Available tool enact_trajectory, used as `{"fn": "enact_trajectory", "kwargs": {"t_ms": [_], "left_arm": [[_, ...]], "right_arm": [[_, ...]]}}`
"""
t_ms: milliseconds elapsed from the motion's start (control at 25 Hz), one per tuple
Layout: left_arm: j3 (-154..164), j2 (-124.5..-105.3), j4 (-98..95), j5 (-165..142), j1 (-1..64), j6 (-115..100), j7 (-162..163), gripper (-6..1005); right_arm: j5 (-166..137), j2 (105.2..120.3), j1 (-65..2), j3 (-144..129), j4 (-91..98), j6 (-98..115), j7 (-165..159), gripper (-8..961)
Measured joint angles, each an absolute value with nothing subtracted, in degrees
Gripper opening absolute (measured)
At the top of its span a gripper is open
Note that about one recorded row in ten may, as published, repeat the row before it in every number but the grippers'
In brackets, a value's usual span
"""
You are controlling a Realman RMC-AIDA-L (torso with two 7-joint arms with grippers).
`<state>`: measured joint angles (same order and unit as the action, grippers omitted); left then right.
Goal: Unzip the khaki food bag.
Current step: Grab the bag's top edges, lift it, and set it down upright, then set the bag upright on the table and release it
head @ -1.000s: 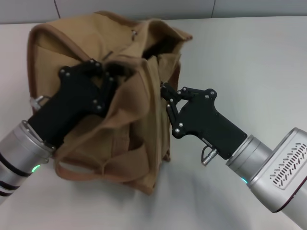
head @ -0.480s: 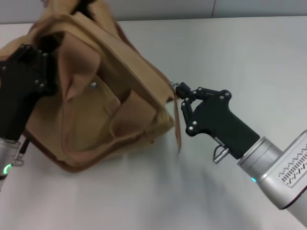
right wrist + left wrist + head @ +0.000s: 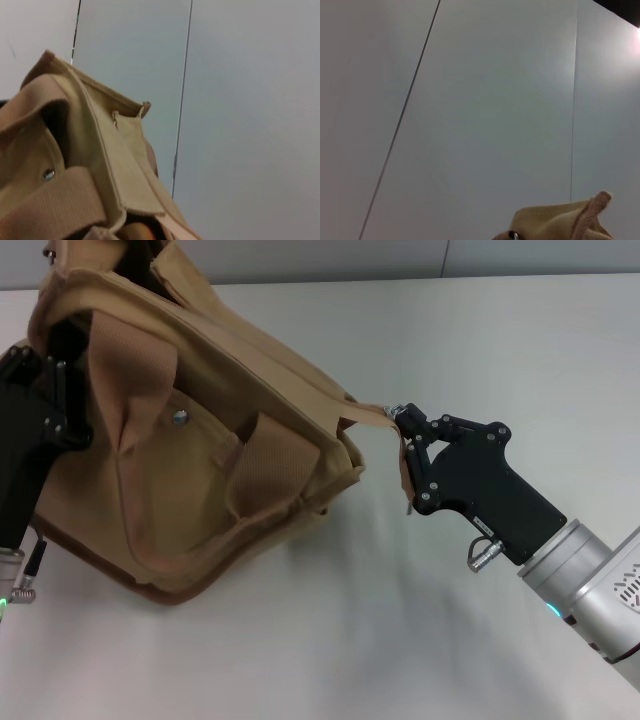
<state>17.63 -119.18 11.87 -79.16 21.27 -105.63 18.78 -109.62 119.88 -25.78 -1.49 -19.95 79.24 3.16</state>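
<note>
The khaki food bag [image 3: 200,440] is lying tilted on the white table [image 3: 520,360], on the robot's left side, with its front pocket and the snap button [image 3: 179,418] facing up toward the head camera. The right gripper [image 3: 402,420] is pinching a thin tan tab at the bag's right corner, and this tab is looking stretched between the bag and the fingers; I judge that it is the zipper end, and the silver pull itself is visible at the fingertips. The left gripper [image 3: 45,390] is gripping the far left end of the bag, and its jaws are nearly shut. To do this step well, the right arm should be pulling straight along the line of the zipper, not upward, while the left side is keeping the bag from sliding, because the bag is soft and may simply follow the pull. The right arm is reaching in from the lower right, its wrist angled toward the bag's corner.
</note>
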Motion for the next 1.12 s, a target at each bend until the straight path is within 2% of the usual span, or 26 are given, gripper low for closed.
{"fn": "enact_trajectory", "kwargs": {"t_ms": [400,600,760,1120], "left_arm": [[17.9,-119.18,12.0,-79.4,21.1,-105.2,19.4,69],[17.9,-119.18,12.0,-79.4,20.9,-105.0,19.5,69],[17.8,-119.18,11.9,-79.4,21.1,-104.9,19.5,69],[17.6,-119.18,11.9,-79.5,21.8,-103.8,19.5,69]], "right_arm": [[-109.9,119.51,-25.0,-0.6,-14.4,85.1,-10.4,57],[-113.4,119.35,-24.8,-3.2,-5.0,92.1,-26.5,241],[-119.4,119.26,-25.4,-6.9,1.9,97.8,-38.5,427],[-120.7,119.73,-22.7,-10.2,-8.8,96.3,-28.4,731]]}}
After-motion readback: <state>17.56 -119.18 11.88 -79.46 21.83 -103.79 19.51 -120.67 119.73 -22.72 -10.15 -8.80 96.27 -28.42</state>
